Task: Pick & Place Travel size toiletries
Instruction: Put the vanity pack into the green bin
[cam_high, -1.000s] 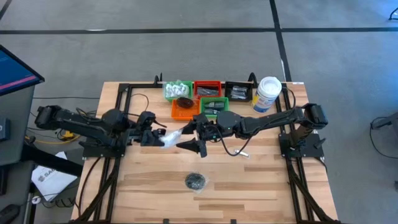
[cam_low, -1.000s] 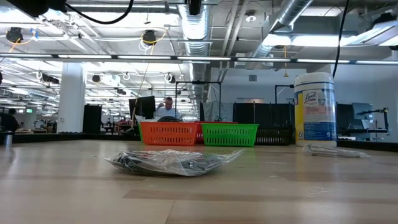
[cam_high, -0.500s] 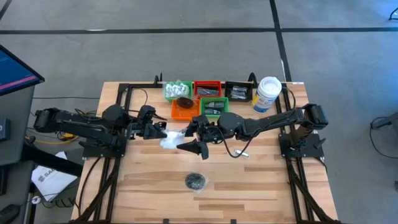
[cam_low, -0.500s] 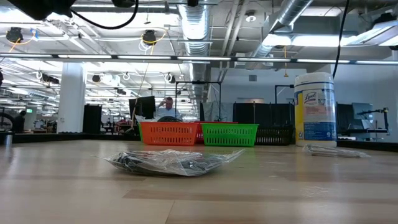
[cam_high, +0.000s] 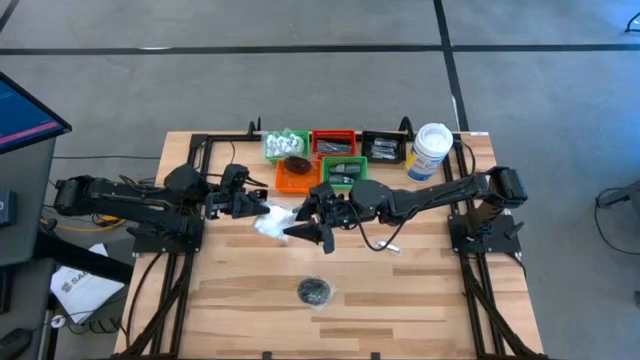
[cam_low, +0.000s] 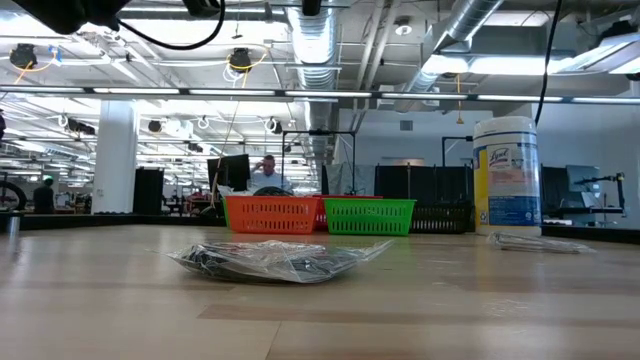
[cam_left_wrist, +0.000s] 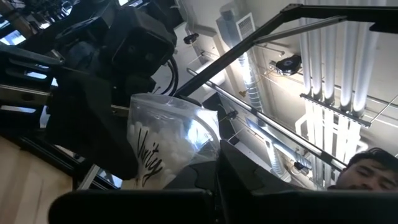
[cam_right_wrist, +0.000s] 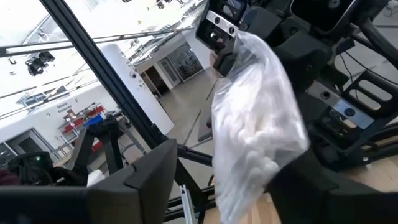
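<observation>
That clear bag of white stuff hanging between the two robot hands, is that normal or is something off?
A little odd: the clear bag hangs in mid-air above the table, with the left hand and right hand at opposite ends of it. Nothing looks spilled or torn.

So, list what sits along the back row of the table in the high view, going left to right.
Green tray with white items → red tray → black tray → tall white canister. The orange tray and the second green tray sit in front of that row, so they are left out.
</observation>
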